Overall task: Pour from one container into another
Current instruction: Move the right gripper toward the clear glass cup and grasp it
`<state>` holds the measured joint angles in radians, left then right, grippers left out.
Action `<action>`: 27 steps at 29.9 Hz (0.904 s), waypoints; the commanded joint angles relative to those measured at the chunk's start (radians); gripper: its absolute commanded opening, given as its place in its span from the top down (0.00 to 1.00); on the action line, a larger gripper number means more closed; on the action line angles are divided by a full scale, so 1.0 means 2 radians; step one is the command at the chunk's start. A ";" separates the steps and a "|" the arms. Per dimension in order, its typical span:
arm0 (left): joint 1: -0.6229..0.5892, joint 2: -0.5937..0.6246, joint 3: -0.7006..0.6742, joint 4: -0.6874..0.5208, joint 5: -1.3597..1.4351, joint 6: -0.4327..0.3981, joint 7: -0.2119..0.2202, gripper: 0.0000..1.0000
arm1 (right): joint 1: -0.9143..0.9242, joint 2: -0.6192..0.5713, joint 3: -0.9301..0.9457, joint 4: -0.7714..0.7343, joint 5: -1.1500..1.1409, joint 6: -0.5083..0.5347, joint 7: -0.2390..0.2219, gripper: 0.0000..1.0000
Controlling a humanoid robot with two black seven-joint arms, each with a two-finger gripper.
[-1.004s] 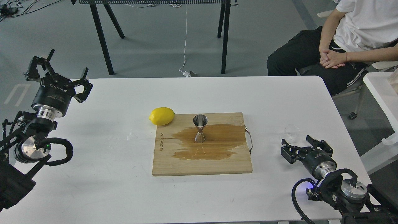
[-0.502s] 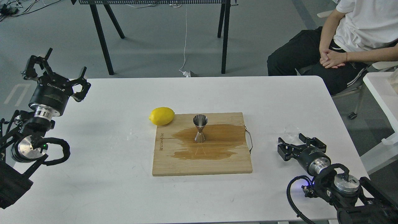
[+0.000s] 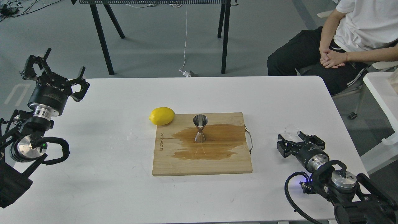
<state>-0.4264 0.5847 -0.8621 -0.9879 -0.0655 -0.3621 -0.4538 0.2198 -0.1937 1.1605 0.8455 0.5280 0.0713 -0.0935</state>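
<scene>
In the head view, a white table [image 3: 93, 174] fills most of the scene. Near its middle lies a wooden board [image 3: 202, 165] with a wide dark wet stain [image 3: 217, 146] spread over it. Burned lettering runs up the board's left edge, but it is too small to read. A thin metal handle [image 3: 249, 140] sticks out at the board's 3 o'clock side.

The jigger [image 3: 200, 128] stands upright on the board, within the stain's upper part, its open cone facing up. A lemon [image 3: 161, 116] lies at the board's 10 o'clock corner, partly on the table and touching the board's edge.

The clear cup [image 3: 292, 130] sits on the table at 3 o'clock from the board, well apart from the jigger. It looks faint against the white top.

The right gripper [image 3: 293, 140] is low over the table with its fingers spread apart, and the cup lies just at its 12 o'clock side, near one fingertip. I cannot tell whether they touch.

The left gripper [image 3: 53, 74] hangs at 9 o'clock, over the table's far left corner, with its fingers wide apart and nothing between them. White writing on its black body appears upside down and I cannot read it surely.

A seated person [image 3: 351, 37] in a white shirt and black trousers is at 1 o'clock, beyond the table, hands clasped.
</scene>
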 commanded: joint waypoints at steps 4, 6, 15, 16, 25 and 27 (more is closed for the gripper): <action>0.002 0.012 0.000 0.000 0.000 -0.002 0.008 0.00 | 0.000 0.001 0.000 -0.001 0.000 0.006 0.000 0.33; 0.002 0.015 0.000 0.000 0.000 -0.002 0.008 0.00 | 0.000 0.001 0.001 -0.002 0.000 0.010 0.000 0.34; 0.002 0.016 0.000 0.000 0.001 -0.005 0.008 0.00 | -0.002 0.002 0.000 0.000 0.000 0.021 -0.002 0.45; 0.002 0.016 0.001 0.000 0.001 -0.005 0.008 0.00 | -0.003 0.002 0.000 0.000 0.000 0.023 -0.001 0.45; 0.002 0.017 0.001 0.000 0.003 -0.005 0.008 0.00 | -0.006 0.001 -0.001 0.001 -0.001 0.030 -0.005 0.51; 0.002 0.016 0.001 0.000 0.004 -0.005 0.008 0.00 | -0.007 0.001 -0.002 0.004 -0.001 0.030 -0.006 0.59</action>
<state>-0.4218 0.6172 -0.8606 -0.9878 -0.0596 -0.3728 -0.4372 0.2075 -0.1917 1.1582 0.8464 0.5275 0.1313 -0.1040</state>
